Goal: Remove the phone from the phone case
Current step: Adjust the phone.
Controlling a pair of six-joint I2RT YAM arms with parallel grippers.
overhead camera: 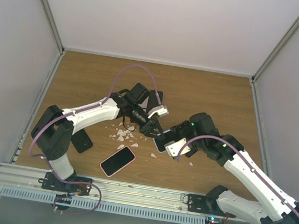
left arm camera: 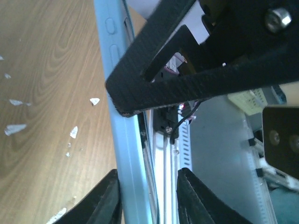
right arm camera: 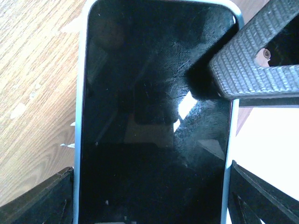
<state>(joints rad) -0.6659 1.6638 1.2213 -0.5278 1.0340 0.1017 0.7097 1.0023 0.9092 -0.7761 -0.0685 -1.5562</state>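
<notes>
A phone with a black screen [right arm camera: 154,116] sits in a light blue case [right arm camera: 80,116]. My right gripper [right arm camera: 152,200] is shut on it, one finger on each long side, and holds it above the table's middle [overhead camera: 160,143]. My left gripper [overhead camera: 152,125] meets it from the left. In the left wrist view the case edge [left arm camera: 114,93] runs between my left gripper's [left arm camera: 148,200] jaws. It lies against one finger [left arm camera: 105,200], with a gap to the other. In the right wrist view a left finger [right arm camera: 252,70] overlaps the phone's top right corner.
A pink phone or case [overhead camera: 117,161] lies on the wooden table near the front. A black flat item [overhead camera: 82,141] lies by the left arm. White fragments [overhead camera: 123,135] are scattered under the left gripper. Walls enclose the table on three sides.
</notes>
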